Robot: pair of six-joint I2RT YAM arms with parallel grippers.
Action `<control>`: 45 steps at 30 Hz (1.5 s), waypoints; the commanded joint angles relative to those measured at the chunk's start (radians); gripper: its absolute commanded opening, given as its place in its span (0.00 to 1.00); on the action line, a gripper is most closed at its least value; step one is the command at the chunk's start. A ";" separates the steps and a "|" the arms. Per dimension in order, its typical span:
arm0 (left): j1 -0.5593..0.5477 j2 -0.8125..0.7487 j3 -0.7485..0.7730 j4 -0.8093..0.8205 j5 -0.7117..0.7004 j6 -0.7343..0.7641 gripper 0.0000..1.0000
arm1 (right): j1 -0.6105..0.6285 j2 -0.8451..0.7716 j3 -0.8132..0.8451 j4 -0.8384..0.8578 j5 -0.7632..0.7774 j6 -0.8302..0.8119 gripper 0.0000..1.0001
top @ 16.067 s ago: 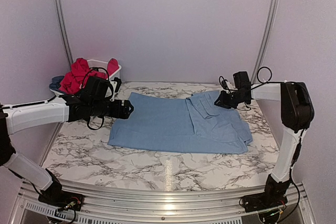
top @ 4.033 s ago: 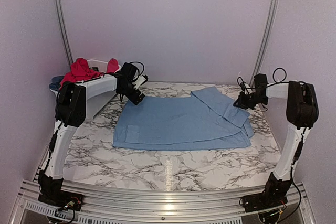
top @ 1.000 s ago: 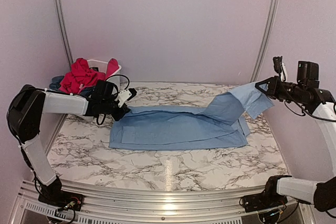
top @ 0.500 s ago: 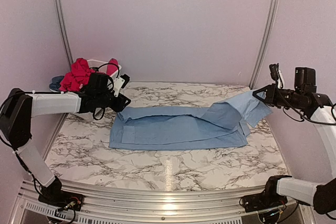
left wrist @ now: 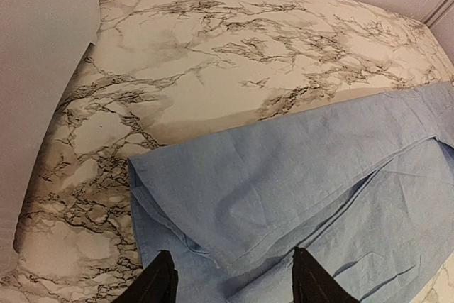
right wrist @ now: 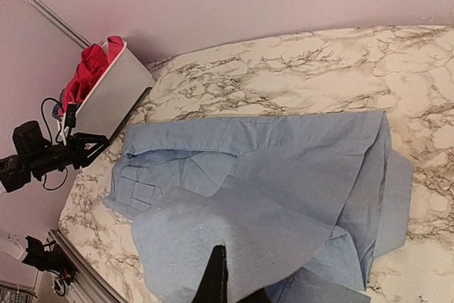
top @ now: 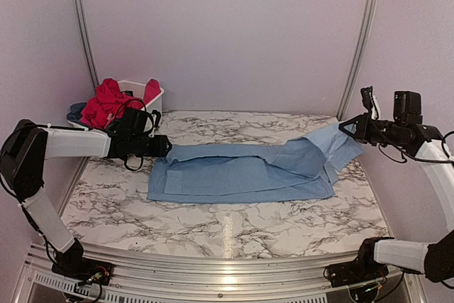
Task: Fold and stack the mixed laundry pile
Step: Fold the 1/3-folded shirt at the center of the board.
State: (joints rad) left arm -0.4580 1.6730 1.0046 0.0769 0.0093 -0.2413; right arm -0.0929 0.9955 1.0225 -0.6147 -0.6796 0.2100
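White basket (top: 157, 97) holding red garments (top: 106, 101) near blue shirt (top: 241, 173).

I can read no text, label, brand or number in my 3 views; the light blue shirt (top: 234, 175) and white basket (top: 157, 97) carry none legible.

I'm seeing the light blue shirt (top: 241, 175) lying as matt, finely woven cloth; tabletop (top: 213, 228) showing smooth, slightly glossy marble veining; basket (top: 159, 94) looking white plastic.
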 commanded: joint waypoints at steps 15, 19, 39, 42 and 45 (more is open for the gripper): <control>-0.019 0.167 0.073 -0.061 0.021 -0.203 0.49 | 0.002 0.040 0.129 0.026 -0.004 -0.011 0.00; -0.018 0.182 0.077 -0.042 0.014 -0.217 0.34 | 0.002 0.045 0.130 0.026 -0.006 -0.013 0.00; 0.032 0.149 0.247 -0.226 0.001 0.058 0.00 | 0.002 0.073 0.245 0.007 -0.024 -0.013 0.00; 0.033 0.134 0.159 -0.229 -0.002 0.079 0.02 | 0.002 0.046 0.203 -0.024 -0.041 -0.014 0.00; 0.032 0.152 0.112 -0.231 0.016 0.082 0.13 | 0.011 0.028 0.151 -0.053 -0.039 -0.021 0.00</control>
State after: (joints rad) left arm -0.4290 1.8267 1.1755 -0.0872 0.0254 -0.2050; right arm -0.0925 1.0557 1.2156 -0.6083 -0.7067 0.2077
